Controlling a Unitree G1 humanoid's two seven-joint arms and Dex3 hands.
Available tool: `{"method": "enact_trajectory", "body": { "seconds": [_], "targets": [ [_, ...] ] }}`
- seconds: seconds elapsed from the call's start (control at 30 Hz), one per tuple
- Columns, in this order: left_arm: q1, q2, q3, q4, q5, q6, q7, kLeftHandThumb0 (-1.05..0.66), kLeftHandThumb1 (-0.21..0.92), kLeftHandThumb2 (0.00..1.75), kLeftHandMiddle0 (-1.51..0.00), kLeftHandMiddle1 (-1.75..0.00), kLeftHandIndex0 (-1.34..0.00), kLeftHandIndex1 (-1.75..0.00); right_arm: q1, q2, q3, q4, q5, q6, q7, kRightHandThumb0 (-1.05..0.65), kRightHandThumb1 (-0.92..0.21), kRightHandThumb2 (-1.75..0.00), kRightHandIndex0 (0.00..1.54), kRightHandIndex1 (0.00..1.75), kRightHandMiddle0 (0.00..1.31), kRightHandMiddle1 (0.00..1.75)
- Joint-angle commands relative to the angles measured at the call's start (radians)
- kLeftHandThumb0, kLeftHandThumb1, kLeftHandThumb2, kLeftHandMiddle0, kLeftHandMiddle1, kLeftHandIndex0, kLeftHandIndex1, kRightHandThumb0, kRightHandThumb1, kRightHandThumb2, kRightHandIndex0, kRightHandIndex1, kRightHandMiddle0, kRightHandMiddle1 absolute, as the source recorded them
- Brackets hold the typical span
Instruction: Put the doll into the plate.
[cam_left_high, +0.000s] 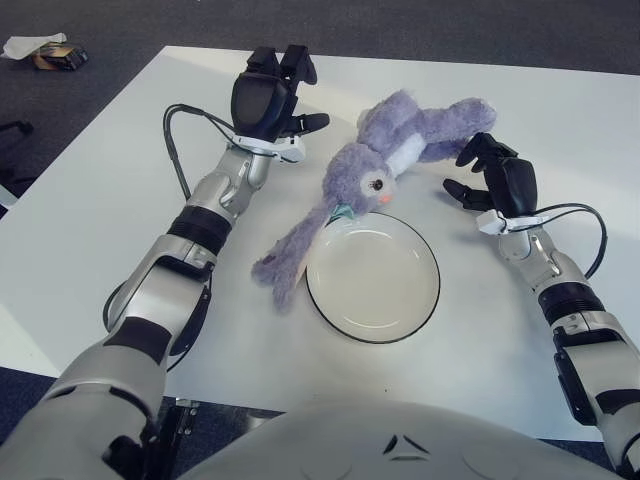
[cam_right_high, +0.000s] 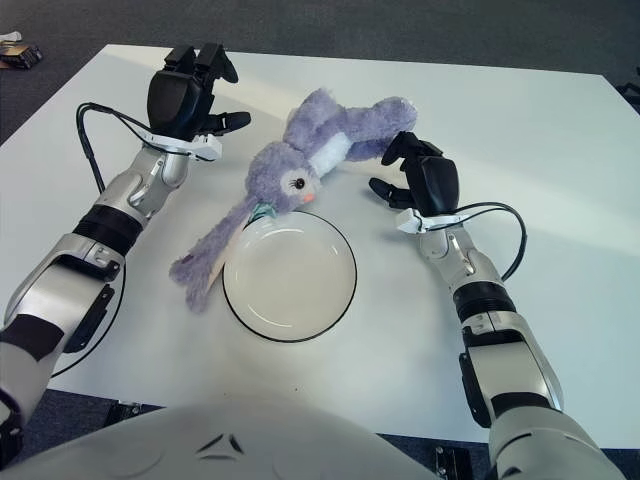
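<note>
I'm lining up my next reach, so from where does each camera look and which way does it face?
Left eye view: on the head, facing forward and down at the table; shows both arms, chest edge, left robot hand and right robot hand.
Right eye view: same head, slightly to the right, same direction, same body parts.
Shared: doll, plate, both robot hands.

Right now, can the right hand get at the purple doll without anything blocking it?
Probably yes. The right hand is open just beside the doll, nothing between them; the plate sits nearer the robot, out of that path.

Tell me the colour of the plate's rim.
The plate is cream-white with a thin black rim, clearest in the left eye view.
</note>
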Motion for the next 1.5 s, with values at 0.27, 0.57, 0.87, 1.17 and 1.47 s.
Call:
{"method": "enact_trajectory", "body": {
  "seconds": [0.27, 0.57, 0.87, 1.17, 1.47],
  "targets": [
    [0.056, 0.020, -0.010, -0.098, 0.032, 0.063, -0.005, -0.36, 0.92, 0.52, -0.22, -1.52, -0.19, -1.75, 0.138, -0.057, -0.068, -0.294, 0.018, 0.081, 0.092, -0.01, -0.51, -1.02, 0.58, 1.51, 0.28, 1.75],
    [0.068, 0.019, -0.022, -0.101, 0.047, 0.086, -0.004, -0.36, 0.92, 0.52, -0.25, -1.44, -0.19, -1.75, 0.212, -0.068, -0.067, -0.400, -0.103, 0.039, -0.051, -0.01, -0.51, -1.03, 0.59, 1.53, 0.25, 1.75],
    [0.220, -0.006, -0.015, -0.410, 0.051, 0.172, -0.122, -0.72, 0.92, 0.80, -0.21, -1.46, -0.02, -1.62, 0.221, -0.081, -0.068, -0.403, -0.139, -0.006, -0.106, -0.01, -0.49, -1.06, 0.60, 1.55, 0.26, 1.75],
    [0.331, -0.027, 0.030, -0.640, -0.140, 0.192, -0.422, -0.89, 0.92, 0.85, -0.15, -1.49, 0.00, -1.61, 0.168, -0.095, -0.052, -0.320, -0.163, -0.010, -0.133, -0.01, -0.49, -1.02, 0.61, 1.47, 0.30, 1.75],
    [0.384, -0.029, 0.048, -0.797, -0.244, 0.286, -0.694, -1.04, 0.92, 0.89, -0.12, -1.46, 0.00, -1.36, 0.147, -0.098, -0.033, -0.286, -0.191, 0.033, -0.144, -0.01, -0.51, -1.00, 0.62, 1.45, 0.29, 1.75]
  ]
}}
